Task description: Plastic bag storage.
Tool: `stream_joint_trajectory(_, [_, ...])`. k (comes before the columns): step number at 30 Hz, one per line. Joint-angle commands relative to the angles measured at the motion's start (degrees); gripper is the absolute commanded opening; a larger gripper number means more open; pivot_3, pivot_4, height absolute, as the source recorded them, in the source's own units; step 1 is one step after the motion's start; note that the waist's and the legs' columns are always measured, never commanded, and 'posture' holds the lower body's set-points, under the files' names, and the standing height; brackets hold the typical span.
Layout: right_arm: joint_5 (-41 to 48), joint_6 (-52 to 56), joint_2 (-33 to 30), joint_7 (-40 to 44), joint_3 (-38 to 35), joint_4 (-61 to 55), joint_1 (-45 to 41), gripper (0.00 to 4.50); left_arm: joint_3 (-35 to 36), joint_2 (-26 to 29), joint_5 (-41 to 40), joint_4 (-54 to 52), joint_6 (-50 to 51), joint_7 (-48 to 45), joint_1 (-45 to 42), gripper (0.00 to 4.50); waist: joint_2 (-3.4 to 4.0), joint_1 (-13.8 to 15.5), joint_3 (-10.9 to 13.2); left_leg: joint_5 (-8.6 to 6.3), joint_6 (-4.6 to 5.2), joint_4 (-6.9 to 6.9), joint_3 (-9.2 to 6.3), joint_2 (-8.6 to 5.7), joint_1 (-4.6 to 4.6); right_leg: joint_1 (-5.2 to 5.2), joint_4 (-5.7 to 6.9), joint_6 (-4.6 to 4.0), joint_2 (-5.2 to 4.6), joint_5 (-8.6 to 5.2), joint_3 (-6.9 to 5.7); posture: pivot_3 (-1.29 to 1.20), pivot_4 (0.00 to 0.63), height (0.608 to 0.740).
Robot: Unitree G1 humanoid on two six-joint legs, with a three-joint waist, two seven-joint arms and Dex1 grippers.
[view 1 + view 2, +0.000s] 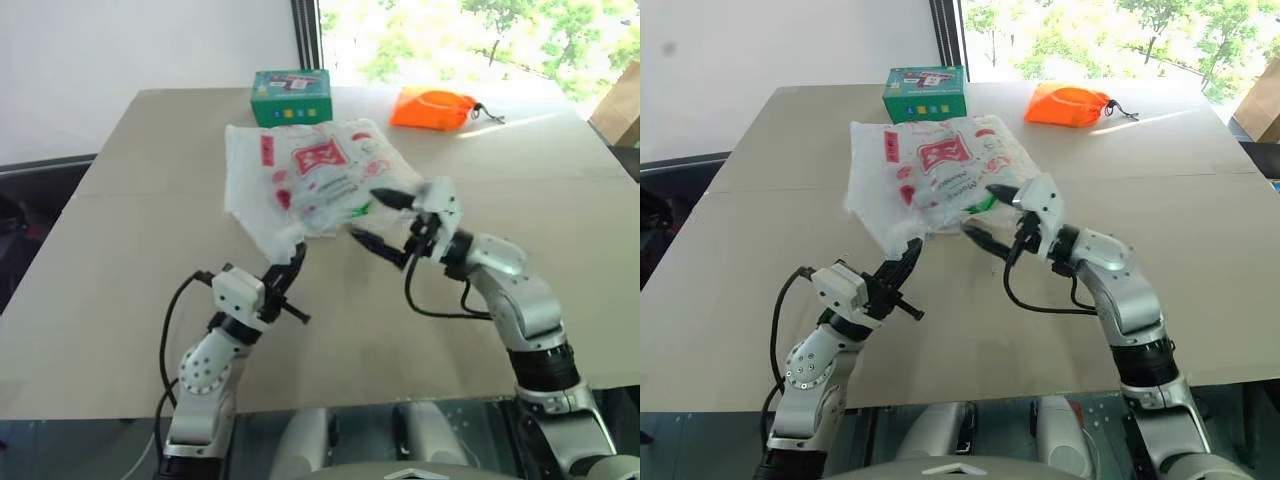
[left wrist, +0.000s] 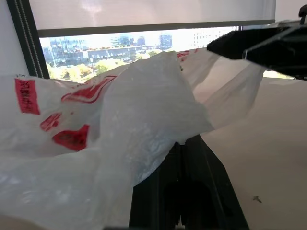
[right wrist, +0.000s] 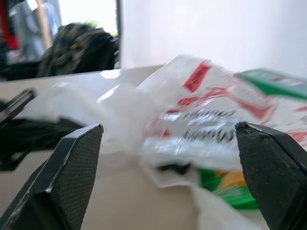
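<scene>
Clearly the job is at the gathering stage: the plastic bag [image 1: 310, 180] lies crumpled in the middle of the table [image 1: 120, 260], its near corner lifted off the surface by the left gripper [image 1: 290, 268], whose fingers are pinched tight on the film — the left wrist view shows the thin white plastic draped over and trapped between them. The right gripper [image 1: 383, 220] hangs just beside the bag's near right edge with its jaws spread wide and nothing between them; the right wrist view looks straight between the two pads at the red-printed plastic.

Behind the bag, touching or nearly touching its far edge, stands a green box [image 1: 291, 96], and an orange pouch [image 1: 433, 108] lies well apart toward the far right.

By my reading, one corner is secured and the second grasp is not yet made. The next move calls for the right gripper to reach a loose edge or handle and close on a single fold — the film is slippery and crinkled, so a shallow bite could slide off, and tugging against the left hold may only bunch it.
</scene>
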Motion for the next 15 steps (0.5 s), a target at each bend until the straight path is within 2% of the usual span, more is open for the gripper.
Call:
stream_joint_trajectory(1, [2.7,-3.8,1.4,-2.5,-3.2,-4.6,3.3,4.45,1.1,0.6,-0.9,-0.9,-0.5,-0.2,0.2,0.00,0.00,0.4,0.0,0.00,0.00,0.01,0.03,-0.02,0.00,-0.01,-0.01,0.01,-0.04,0.00,0.01,0.00,0.150,0.740])
stream_joint_trajectory(6, [14.7,8.1,1.9,-0.1,0.2,-11.1,6.8,4.45,1.0,1.1,-1.2,-1.0,0.4,-0.4,0.0,0.00,0.00,0.4,0.0,0.00,0.00,-0.01,0.01,-0.03,-0.03,-0.01,-0.04,0.01,-0.10,0.00,-0.03,0.00,0.150,0.740])
stream_joint_trajectory(9, [15.7,12.1,2.1,-0.1,4.3,-11.8,6.2,4.45,0.6,1.1,-1.1,-0.8,0.8,-0.8,-0.5,0.00,0.00,0.3,0.0,0.00,0.00,-0.01,0.01,0.02,0.03,0.00,0.00,0.01,-0.06,0.00,-0.02,0.00,0.150,0.740])
stream_joint_trajectory(15, [13.6,11.8,3.5,1.7,10.3,-8.6,1.3,4.45,-0.1,0.6,-0.5,-0.2,1.0,-0.9,-1.7,0.00,0.00,0.4,0.0,0.01,0.00,0.03,-0.03,-0.02,0.04,0.01,0.01,0.00,-0.03,0.00,-0.07,0.00,0.150,0.740])
